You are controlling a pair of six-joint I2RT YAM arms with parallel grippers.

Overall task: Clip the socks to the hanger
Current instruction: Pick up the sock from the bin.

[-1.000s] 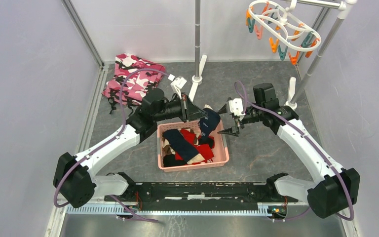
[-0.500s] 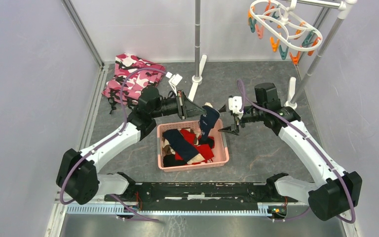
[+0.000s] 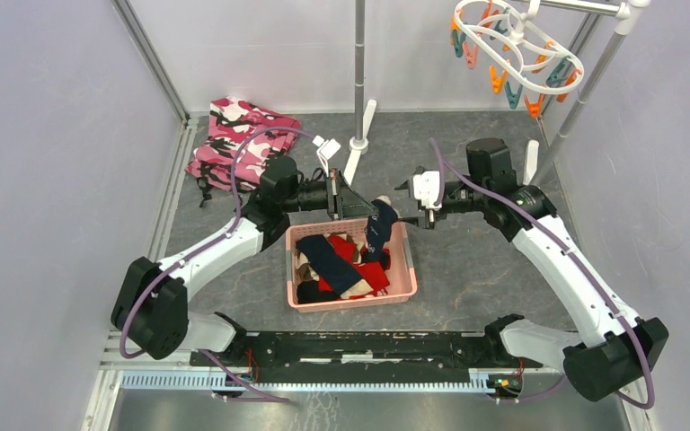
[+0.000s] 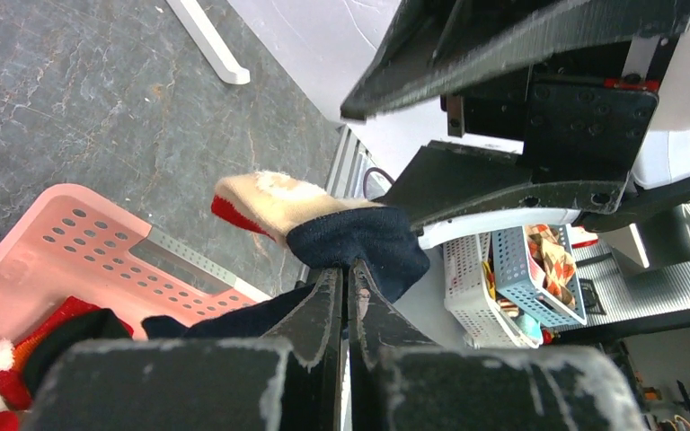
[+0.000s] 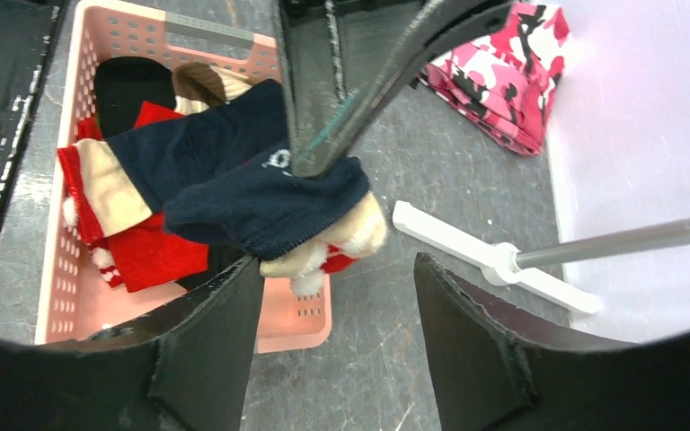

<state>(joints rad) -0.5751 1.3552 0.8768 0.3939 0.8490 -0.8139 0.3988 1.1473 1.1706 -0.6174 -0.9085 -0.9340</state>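
Two arms meet over the far rim of the pink basket [image 3: 411,274], near the middle of the overhead view. The hanger [image 3: 514,49], a white oval ring with orange and teal clips dangling, hangs well apart at one o'clock, up by the rack poles; I can see no sock on it. The other socks [image 3: 341,265] lie heaped in the basket: navy, red, tan, black.

The step looks like a handover. The left gripper [image 4: 346,301] is clenched on a navy sock [image 3: 380,224], which droops toward six o'clock over the basket's far rim. The right gripper [image 5: 332,269] is spread wide at the sock's three o'clock side, one finger against it. Next, I judge, the right fingers must close on the free end before the left lets go, then carry it up to a clip.

The sock is soft, folded over itself, with a small white mark. A beige-and-red piece is bunched against it; I cannot tell whether that is a second sock.
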